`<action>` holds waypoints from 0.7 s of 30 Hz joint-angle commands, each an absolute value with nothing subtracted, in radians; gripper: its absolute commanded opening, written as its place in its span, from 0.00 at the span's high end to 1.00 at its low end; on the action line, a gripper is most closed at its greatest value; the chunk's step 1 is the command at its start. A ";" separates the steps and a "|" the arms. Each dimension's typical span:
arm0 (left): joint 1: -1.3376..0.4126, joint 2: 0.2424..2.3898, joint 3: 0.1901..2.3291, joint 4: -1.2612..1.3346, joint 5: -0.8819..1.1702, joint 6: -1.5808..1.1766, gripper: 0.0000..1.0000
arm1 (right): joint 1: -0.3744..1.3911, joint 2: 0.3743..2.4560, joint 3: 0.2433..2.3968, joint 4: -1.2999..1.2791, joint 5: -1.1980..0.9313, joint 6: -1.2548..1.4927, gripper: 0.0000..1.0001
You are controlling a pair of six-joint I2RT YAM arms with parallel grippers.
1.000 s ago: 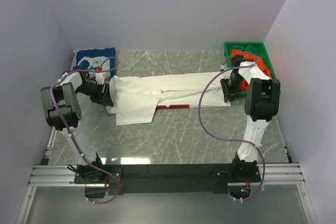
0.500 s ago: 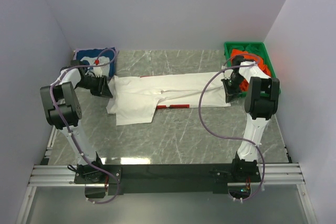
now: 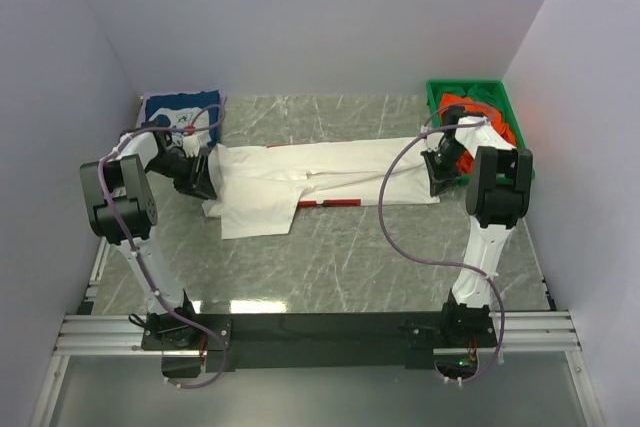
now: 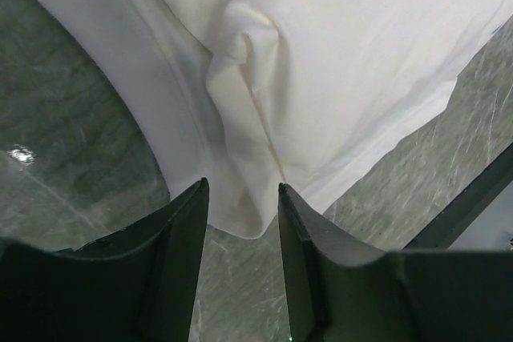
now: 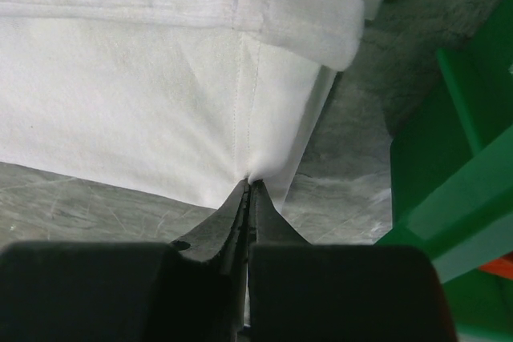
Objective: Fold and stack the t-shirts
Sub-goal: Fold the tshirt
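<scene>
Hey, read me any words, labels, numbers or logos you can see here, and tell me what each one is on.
No text can be read in any view.
navy t-shirt: white graphic, too small and blurred to read.
white t-shirt: no print showing.
green bin: no label visible.

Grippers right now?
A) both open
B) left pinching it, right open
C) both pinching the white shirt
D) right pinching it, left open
D: the right gripper is shut on the white shirt hem, while the left gripper has its fingers apart at the shirt's corner.
</scene>
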State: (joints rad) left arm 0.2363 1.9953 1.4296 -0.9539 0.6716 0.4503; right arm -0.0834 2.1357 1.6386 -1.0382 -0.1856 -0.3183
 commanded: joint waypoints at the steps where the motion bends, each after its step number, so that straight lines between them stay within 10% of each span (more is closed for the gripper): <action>1: 0.216 2.009 1.420 -0.986 0.660 0.465 0.54 | -0.091 2.088 1.675 -1.062 -0.180 -0.342 1.00; 15: 0.175 2.042 1.424 -0.951 0.629 0.410 0.64 | -0.091 2.085 1.661 -1.055 -0.183 -0.350 1.00; 21: 0.181 2.002 1.414 -0.950 0.656 0.431 0.85 | -0.087 2.069 1.654 -1.058 -0.176 -0.360 1.00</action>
